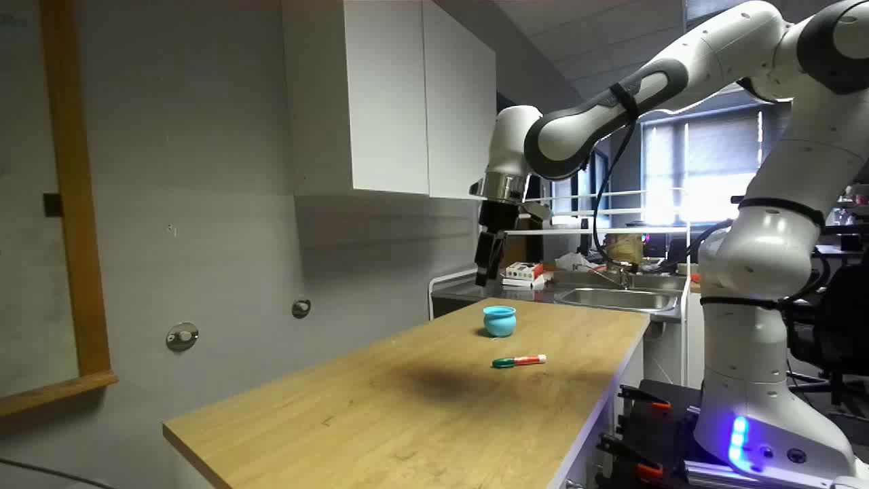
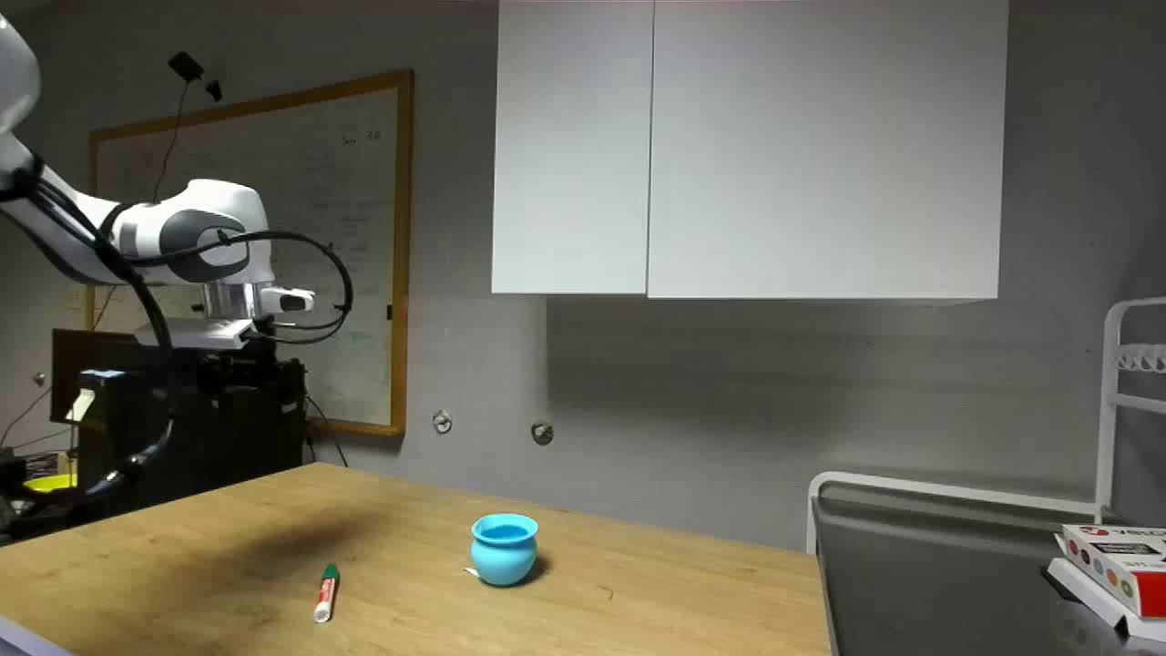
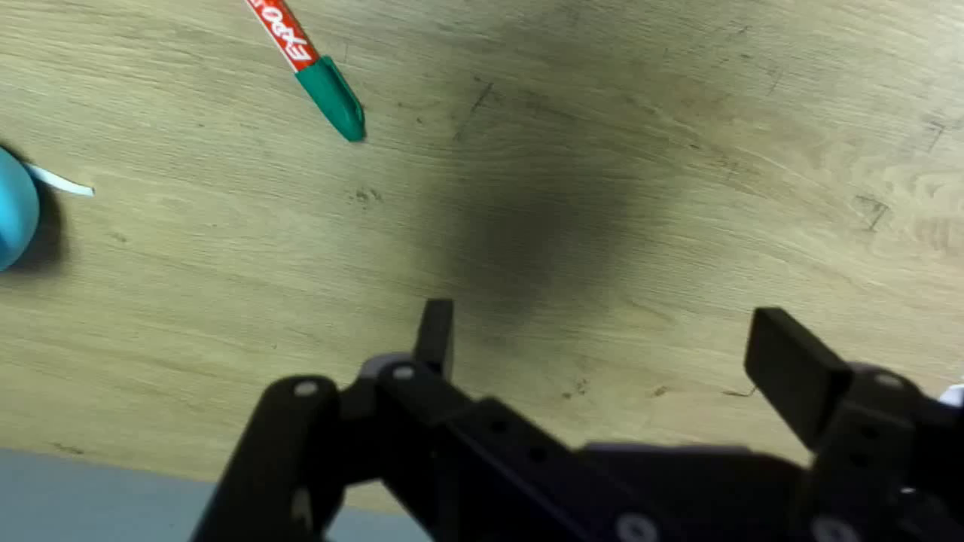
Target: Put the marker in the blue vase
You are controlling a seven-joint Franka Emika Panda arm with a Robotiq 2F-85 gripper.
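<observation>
The marker, red-orange and white with a green cap, lies flat on the wooden table in both exterior views (image 1: 519, 361) (image 2: 326, 594). The wrist view shows its red body and green cap (image 3: 331, 98) at the top, its other end cut off. The blue vase stands upright near it in both exterior views (image 1: 500, 324) (image 2: 504, 553); only its edge (image 3: 15, 211) shows at the left of the wrist view. My gripper (image 3: 602, 331) has its fingers wide apart with nothing between them. It hangs well above the table in an exterior view (image 1: 490, 261); its fingers are hard to make out in the dark background of an exterior view (image 2: 250, 364).
The wooden table (image 1: 380, 421) runs along a grey wall, with a white cabinet (image 1: 387, 102) above its far end. A small white strip (image 3: 62, 182) lies beside the vase. A sink (image 1: 618, 299) and a white-and-red box (image 2: 1120, 556) are on the dark counter beyond.
</observation>
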